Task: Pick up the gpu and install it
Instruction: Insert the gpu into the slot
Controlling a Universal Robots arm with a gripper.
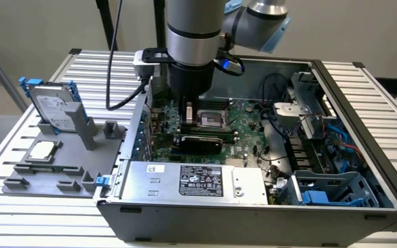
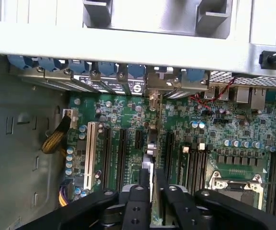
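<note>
Fingers point(image 2: 140, 191) of mine were down inside the open computer case point(image 1: 254, 219), which lay on the slatted table point(image 1: 33, 219). They were closing on the gpu point(image 2: 150, 148), one on each side of its thin upper edge. The card stood on its edge over the green motherboard point(image 2: 200, 129), between the long black slots, and its far end reached the row of blue clips at the rear wall of the case. From the exterior view the gpu point(image 1: 198, 142) was a dark bar just beside the CPU socket point(image 1: 209, 120), under my arm. Toward the table edge at the exterior view's left, a grey holder point(image 1: 54, 178) carried the hard drive point(image 1: 50, 111), standing tilted in its blue rails, and the small square CPU chip point(image 1: 41, 151) lay flat, well apart from me.
</note>
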